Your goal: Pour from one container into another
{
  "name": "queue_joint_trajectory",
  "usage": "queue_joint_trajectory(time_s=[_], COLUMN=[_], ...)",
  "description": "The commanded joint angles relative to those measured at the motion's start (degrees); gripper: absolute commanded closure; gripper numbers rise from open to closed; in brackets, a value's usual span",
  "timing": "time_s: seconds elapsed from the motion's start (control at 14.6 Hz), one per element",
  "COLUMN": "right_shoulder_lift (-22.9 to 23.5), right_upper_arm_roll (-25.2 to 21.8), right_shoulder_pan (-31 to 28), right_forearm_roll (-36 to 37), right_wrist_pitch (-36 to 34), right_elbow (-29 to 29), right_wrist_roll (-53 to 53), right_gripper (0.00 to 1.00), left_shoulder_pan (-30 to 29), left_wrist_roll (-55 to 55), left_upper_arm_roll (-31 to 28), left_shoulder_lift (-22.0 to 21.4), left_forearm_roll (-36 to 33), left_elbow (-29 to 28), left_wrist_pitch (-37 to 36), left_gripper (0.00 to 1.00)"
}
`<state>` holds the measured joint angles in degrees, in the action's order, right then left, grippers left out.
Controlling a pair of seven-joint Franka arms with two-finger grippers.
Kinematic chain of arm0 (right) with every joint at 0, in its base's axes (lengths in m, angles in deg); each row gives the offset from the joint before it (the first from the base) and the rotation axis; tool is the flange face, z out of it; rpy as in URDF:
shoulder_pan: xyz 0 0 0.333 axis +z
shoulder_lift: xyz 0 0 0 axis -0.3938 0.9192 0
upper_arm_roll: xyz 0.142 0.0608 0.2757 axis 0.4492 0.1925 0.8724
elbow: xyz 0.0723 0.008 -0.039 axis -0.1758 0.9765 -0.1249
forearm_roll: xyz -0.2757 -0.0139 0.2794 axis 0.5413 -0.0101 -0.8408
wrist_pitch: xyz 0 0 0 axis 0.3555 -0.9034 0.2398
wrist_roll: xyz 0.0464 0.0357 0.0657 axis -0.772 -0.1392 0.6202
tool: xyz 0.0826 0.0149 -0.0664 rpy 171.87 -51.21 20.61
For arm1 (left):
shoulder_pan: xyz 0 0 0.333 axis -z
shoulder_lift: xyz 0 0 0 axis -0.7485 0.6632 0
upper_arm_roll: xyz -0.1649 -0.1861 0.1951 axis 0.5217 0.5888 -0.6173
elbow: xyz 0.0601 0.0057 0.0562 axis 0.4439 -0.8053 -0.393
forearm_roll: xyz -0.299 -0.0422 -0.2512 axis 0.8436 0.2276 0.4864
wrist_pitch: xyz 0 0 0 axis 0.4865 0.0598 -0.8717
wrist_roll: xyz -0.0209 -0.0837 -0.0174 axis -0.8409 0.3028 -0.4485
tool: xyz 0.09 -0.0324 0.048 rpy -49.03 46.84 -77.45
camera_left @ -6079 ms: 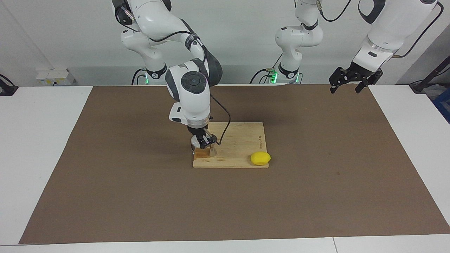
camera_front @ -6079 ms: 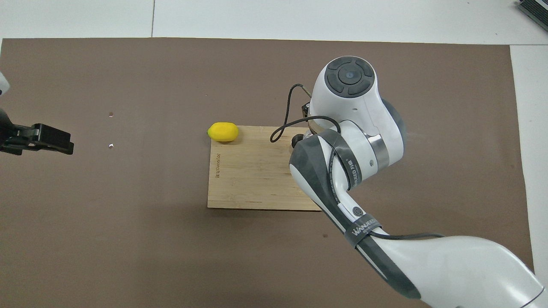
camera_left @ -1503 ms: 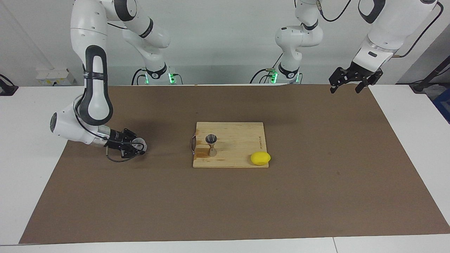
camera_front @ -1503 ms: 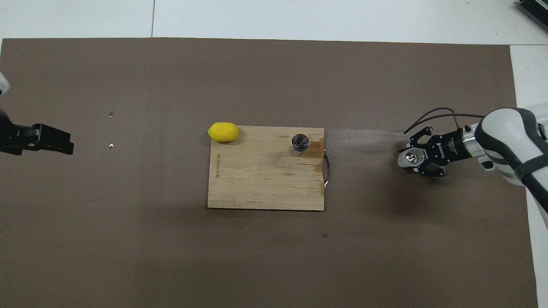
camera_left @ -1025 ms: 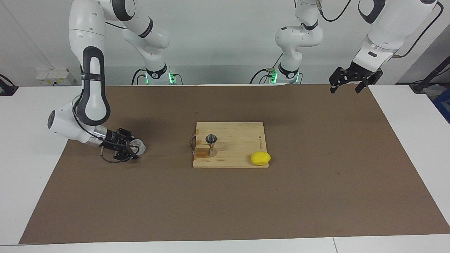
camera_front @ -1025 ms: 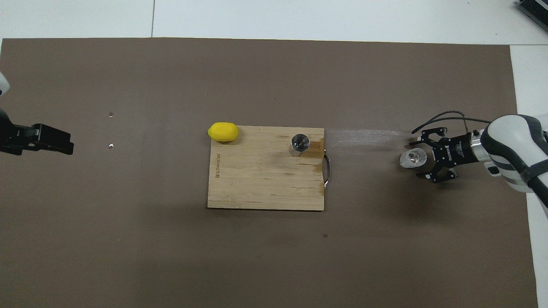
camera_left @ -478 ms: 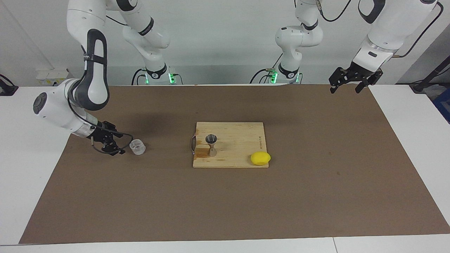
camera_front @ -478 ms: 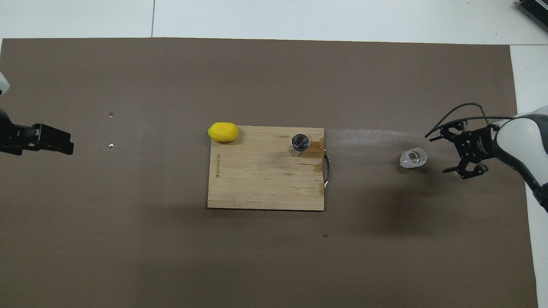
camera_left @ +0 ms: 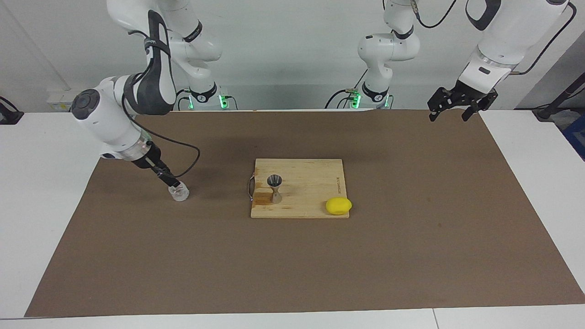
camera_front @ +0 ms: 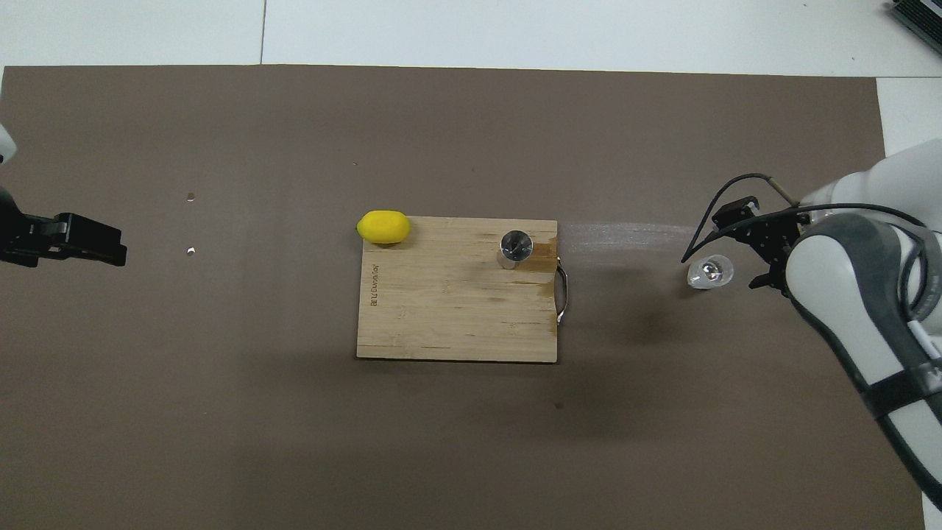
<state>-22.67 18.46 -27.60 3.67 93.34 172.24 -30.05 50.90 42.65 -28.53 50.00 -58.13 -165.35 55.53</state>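
Cup [camera_left: 179,193] upright toward right arm's end from board [camera_left: 315,176]. Right gripper [camera_left: 164,176] above cup, fingers apart. Jigger [camera_left: 274,188] on board. Left gripper [camera_left: 460,103] waits, fingers apart.

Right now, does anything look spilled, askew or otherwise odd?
Yes: a dark wet-looking stain marks the cutting board beside the upright jigger, suggesting spillage. The clear cup stands upright on the mat.

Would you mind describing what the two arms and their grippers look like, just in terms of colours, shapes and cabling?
Both arms are glossy white, with rounded segments and dark grey joint bands and caps. The right gripper and left gripper are black, skeletal, two-fingered claws. A thin black cable loops loosely from the right arm's wrist; more black cable runs along the left arm. Green lights glow at both bases.
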Motion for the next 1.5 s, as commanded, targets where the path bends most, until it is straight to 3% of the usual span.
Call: queue_joint_trajectory(time_s=[0.0, 0.14, 0.34, 0.61, 0.96, 1.16, 1.43], right_shoulder_lift=[-1.3, -2.0, -5.0, -4.2, -3.7, -4.0, -7.7], right_upper_arm_roll=[0.5, 0.4, 0.6, 0.7, 0.7, 0.7, 0.5], right_shoulder_pan=[2.3, 6.3, 8.1, 8.9, 7.9, 7.5, 6.7], right_forearm_roll=[2.9, 7.0, 13.0, 13.8, 13.0, 12.7, 10.9], right_wrist_pitch=[-0.7, -1.0, -4.2, -15.3, -24.4, -25.6, -26.4], right_elbow=[0.8, 0.8, -0.4, -12.3, -21.6, -21.3, -15.8], right_wrist_roll=[6.2, 15.3, 16.5, 17.4, 22.1, 24.5, 27.1], right_gripper=[0.01, 0.01, 0.01, 0.01, 0.01, 0.01, 0.01], left_shoulder_pan=[-0.3, -0.3, -0.3, -0.3, -0.3, -0.3, -0.3], left_wrist_roll=[0.0, 0.0, 0.0, 0.0, 0.0, 0.0, 0.0], left_upper_arm_roll=[0.1, 0.1, 0.1, 0.1, 0.1, 0.1, 0.1], left_shoulder_lift=[-0.1, -0.2, -0.2, -0.1, -0.2, -0.1, -0.1], left_forearm_roll=[-0.4, -0.4, -0.4, -0.4, -0.4, -0.4, -0.4], left_elbow=[0.2, 0.2, 0.2, 0.2, 0.2, 0.2, 0.2], left_wrist_pitch=[-0.7, -0.7, -0.7, -0.7, -0.7, -0.7, -0.7], left_gripper=[0.0, 0.0, 0.0, 0.0, 0.0, 0.0, 0.0])
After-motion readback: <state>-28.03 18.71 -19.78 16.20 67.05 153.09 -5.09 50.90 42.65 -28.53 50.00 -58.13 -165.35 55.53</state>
